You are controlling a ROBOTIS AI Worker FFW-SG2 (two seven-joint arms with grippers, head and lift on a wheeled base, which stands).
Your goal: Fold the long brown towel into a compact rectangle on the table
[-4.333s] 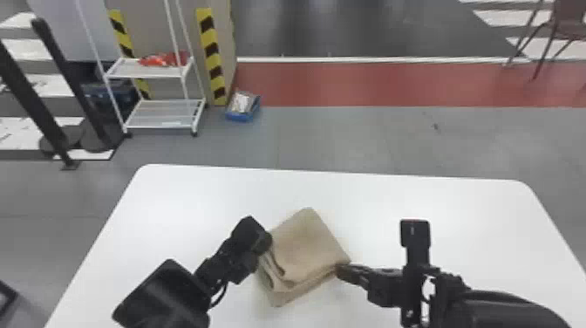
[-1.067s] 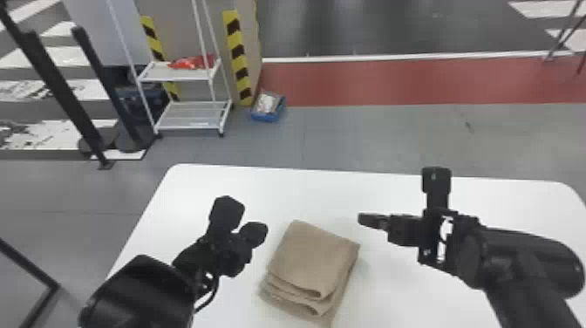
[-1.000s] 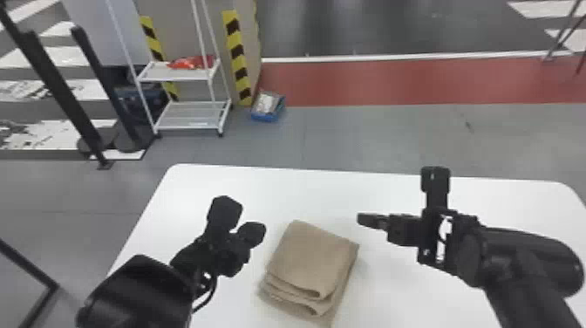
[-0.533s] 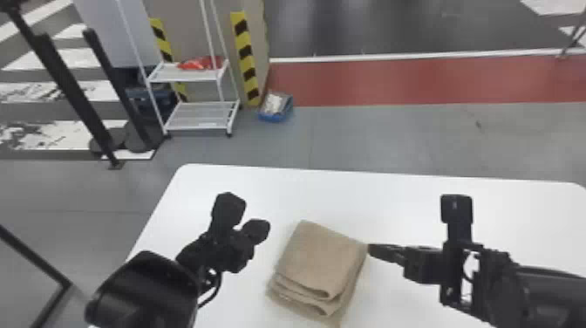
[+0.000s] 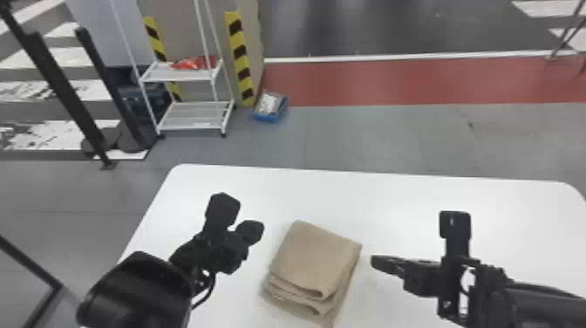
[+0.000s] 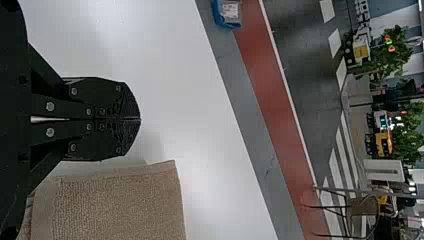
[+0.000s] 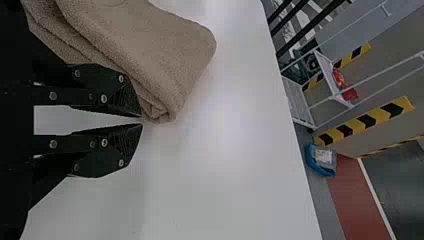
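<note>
Towel [image 5: 314, 259], brown, lies folded into a layered, roughly rectangular stack on the desk [image 5: 392, 200], nearer the left edge than the right and well in from the far edge. It looks light and limp, soft enough to dent under a pinch and hardly fragile; the rough pile should grip well. I'd take it by a side, all layers together, since a shallow bite could peel off the top one and slide the stack askew. The rounded folds on the near side look like the thickest hold. The left end effector [image 6: 140, 119] has its tips together, empty, beside the towel; the right end effector [image 7: 142, 121] has its own slightly apart, also empty, just off the other side. Short nubby loops cover the cloth, with a flatter hem band; the desk is smooth, white and round-cornered, the fingers hard, black and ridged.
</note>
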